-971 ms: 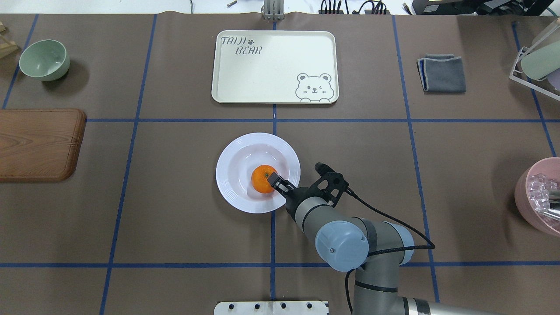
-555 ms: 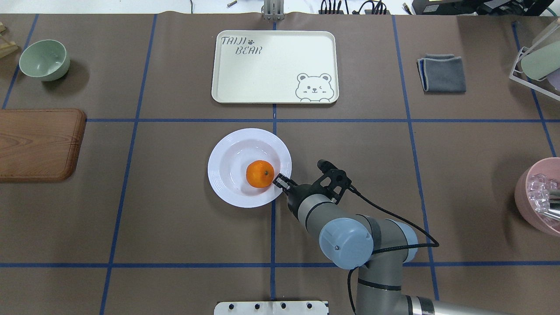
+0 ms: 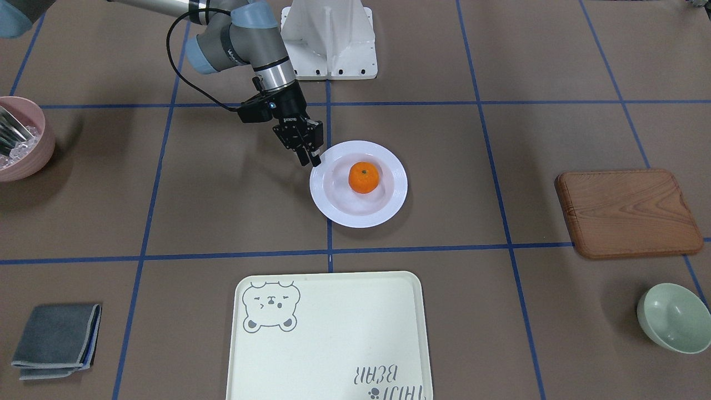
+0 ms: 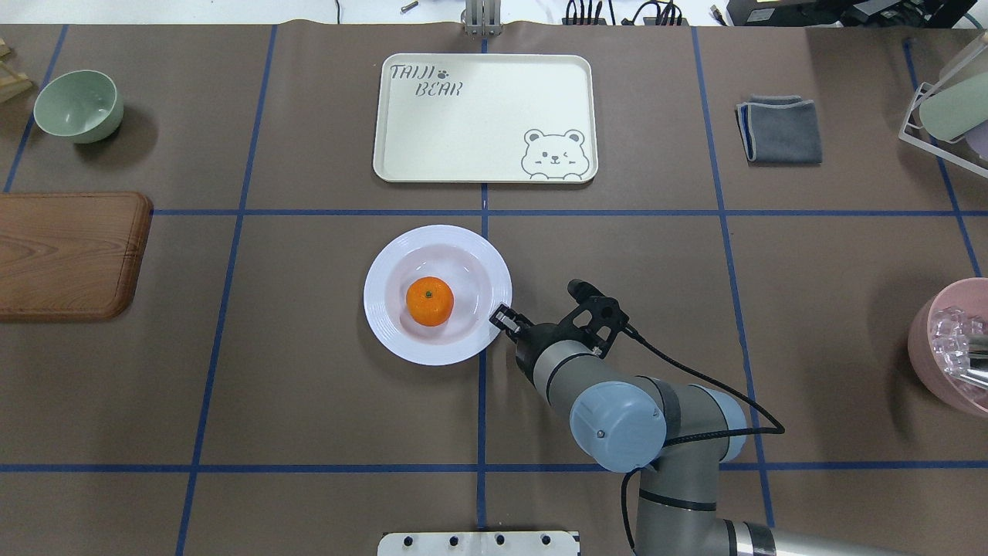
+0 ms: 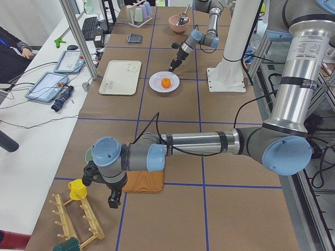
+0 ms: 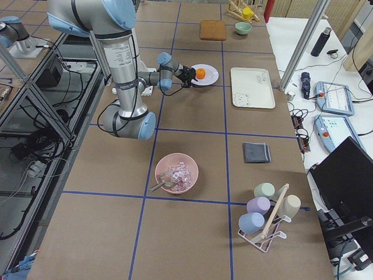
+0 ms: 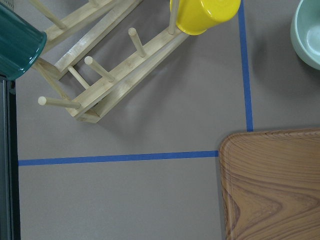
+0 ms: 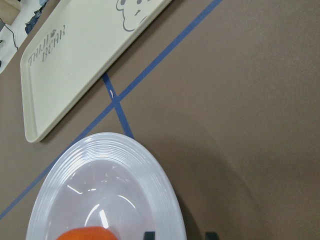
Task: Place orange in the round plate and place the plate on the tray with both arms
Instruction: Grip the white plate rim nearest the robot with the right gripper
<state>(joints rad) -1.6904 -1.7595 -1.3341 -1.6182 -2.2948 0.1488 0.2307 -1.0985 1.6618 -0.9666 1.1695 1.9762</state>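
Observation:
The orange (image 4: 430, 301) lies in the sunken centre of the white round plate (image 4: 380, 266), just left of the table's middle line. My right gripper (image 4: 503, 316) sits low at the plate's near right rim, part open, holding nothing. In the right wrist view its fingertips (image 8: 210, 235) stand apart, with the plate's edge (image 8: 165, 190) between them. The cream tray (image 4: 478, 116) lies beyond the plate and has nothing on it. My left gripper (image 5: 112, 201) hangs far off at the table's left end near a wooden board; I cannot tell its state.
A wooden board (image 4: 65, 255) and a pale green bowl (image 4: 79, 106) are at the left. A grey cloth (image 4: 779, 129), a cup rack (image 4: 945, 108) and a pink bowl (image 4: 953, 347) are at the right. A wooden peg rack with a yellow cup (image 7: 205, 12) lies below my left wrist.
My right gripper closed partway and drew back a little to the plate's right rim. The orange rolled left in the plate. The plate slid a little left and away.

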